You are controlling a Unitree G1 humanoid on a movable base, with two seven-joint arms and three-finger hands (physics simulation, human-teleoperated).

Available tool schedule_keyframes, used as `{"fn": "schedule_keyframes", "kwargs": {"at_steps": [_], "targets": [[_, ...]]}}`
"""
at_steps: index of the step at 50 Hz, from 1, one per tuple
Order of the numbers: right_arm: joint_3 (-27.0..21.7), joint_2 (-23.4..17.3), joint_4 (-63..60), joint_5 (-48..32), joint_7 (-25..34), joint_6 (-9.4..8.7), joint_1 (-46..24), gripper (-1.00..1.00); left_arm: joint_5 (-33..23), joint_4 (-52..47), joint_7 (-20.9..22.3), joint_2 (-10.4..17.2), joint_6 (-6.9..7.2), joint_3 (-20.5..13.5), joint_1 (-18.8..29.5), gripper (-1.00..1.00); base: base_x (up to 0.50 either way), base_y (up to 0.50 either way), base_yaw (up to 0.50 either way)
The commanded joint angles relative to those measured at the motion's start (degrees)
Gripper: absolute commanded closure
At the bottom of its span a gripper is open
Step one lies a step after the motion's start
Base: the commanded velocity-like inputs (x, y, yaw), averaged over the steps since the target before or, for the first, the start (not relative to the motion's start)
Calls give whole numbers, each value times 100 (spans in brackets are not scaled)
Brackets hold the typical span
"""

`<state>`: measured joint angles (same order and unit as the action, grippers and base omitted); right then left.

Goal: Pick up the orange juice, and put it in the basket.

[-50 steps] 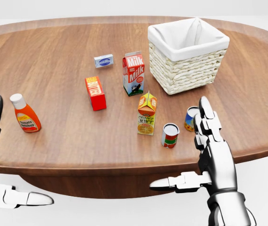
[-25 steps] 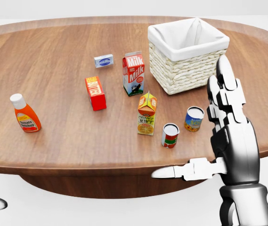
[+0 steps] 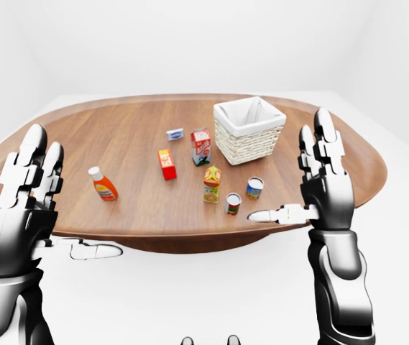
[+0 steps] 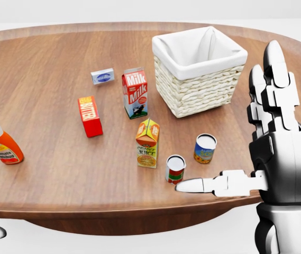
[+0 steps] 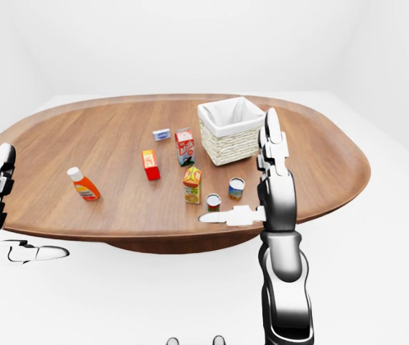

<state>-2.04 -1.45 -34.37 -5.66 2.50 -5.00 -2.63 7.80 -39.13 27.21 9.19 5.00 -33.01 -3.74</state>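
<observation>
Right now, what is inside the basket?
Inside the basket only its white cloth lining shows; no item is visible in it. The near wall hides the bottom, so that part cannot be checked. The orange juice stands on the table.

We see the orange juice (image 4: 147,143) as a small gable-topped carton standing upright on the wooden tabletop (image 4: 44,63), below the centre of the head view. Its top is orange and its lower panel pale with green "Orange Juice" lettering. It stands free, touching nothing. The basket (image 4: 198,69) sits up and to the right of it in the head view, well apart: a square, pale woven wicker basket with a white cloth lining folded over its rim. It rests upright on the tabletop, and we see only lining inside it.
</observation>
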Motion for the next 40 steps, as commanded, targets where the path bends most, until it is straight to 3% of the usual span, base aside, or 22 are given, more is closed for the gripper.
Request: {"fn": "schedule_keyframes", "kwargs": {"at_steps": [1, 21, 40], "targets": [[-21, -4, -45, -17, -42, 0, -15, -100, -46, -16, 23, -12, 0, 9, -12, -100, 38, -34, 0], [109, -39, 82, -372, 66, 0, 63, -100, -76, -2, 57, -24, 0, 11, -10, -100, 40, -32, 0], [189, -1, 87, -638, 208, 0, 127, -100, -85, 11, 67, -26, 0, 23, -5, -100, 50, -2, 0]]}}
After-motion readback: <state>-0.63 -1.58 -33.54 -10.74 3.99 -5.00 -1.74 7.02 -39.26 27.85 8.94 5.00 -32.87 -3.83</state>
